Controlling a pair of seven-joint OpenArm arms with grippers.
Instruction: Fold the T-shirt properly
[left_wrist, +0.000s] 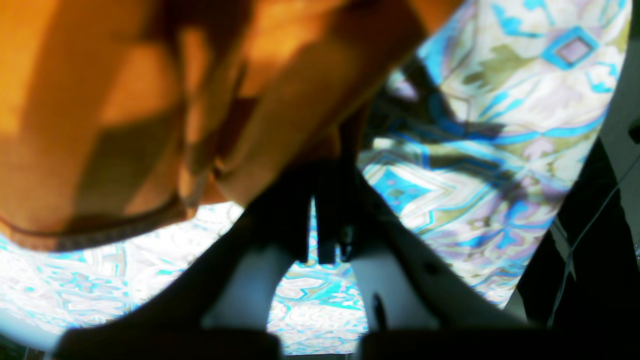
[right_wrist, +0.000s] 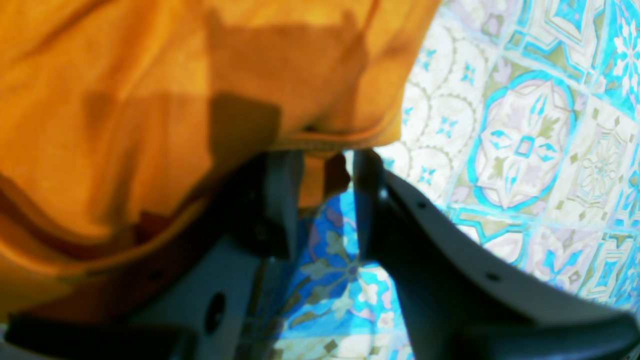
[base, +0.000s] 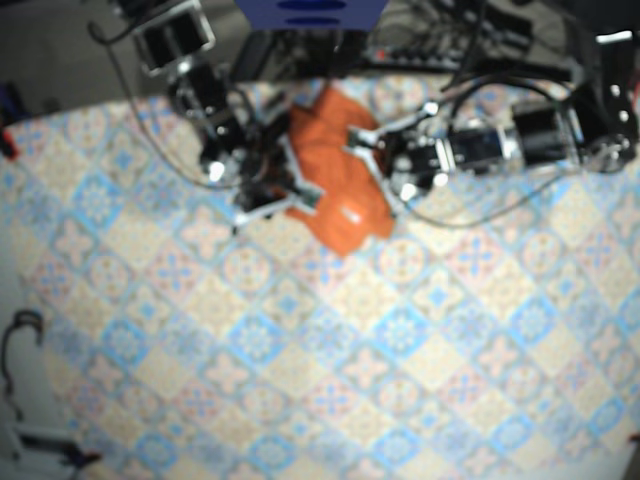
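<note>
Reaching in from both sides, your two arms are meeting at the orange T-shirt (base: 335, 185), which is held up in a crumpled bunch near the top middle of the base view, above the blue-and-cream tiled tablecloth (base: 400, 340). The left gripper (base: 366, 152) is sitting at the bunch's upper right edge and the right gripper (base: 291, 192) at its left edge. That view is blurred but still showing you the fingers themselves.

At the left wrist, you are looking at the left gripper (left_wrist: 327, 167) with its dark fingers (left_wrist: 280, 210) drawn almost together, only a thin sliver of light showing between them lower down. A fold of the T-shirt (left_wrist: 125, 115) is running into their tips, so the gripper is pinching the cloth. The shirt is spreading up and to the left of it, its hem (left_wrist: 100, 232) showing against the tablecloth (left_wrist: 500, 150).

At the right wrist, the right gripper (right_wrist: 325, 170) is standing with its fingers (right_wrist: 425, 240) apart, and a small lump of the T-shirt (right_wrist: 150, 100) is sitting in the gap. More cloth is draping over the left-hand finger. You cannot tell whether the fingers are pressing that lump or merely flanking it.
</note>
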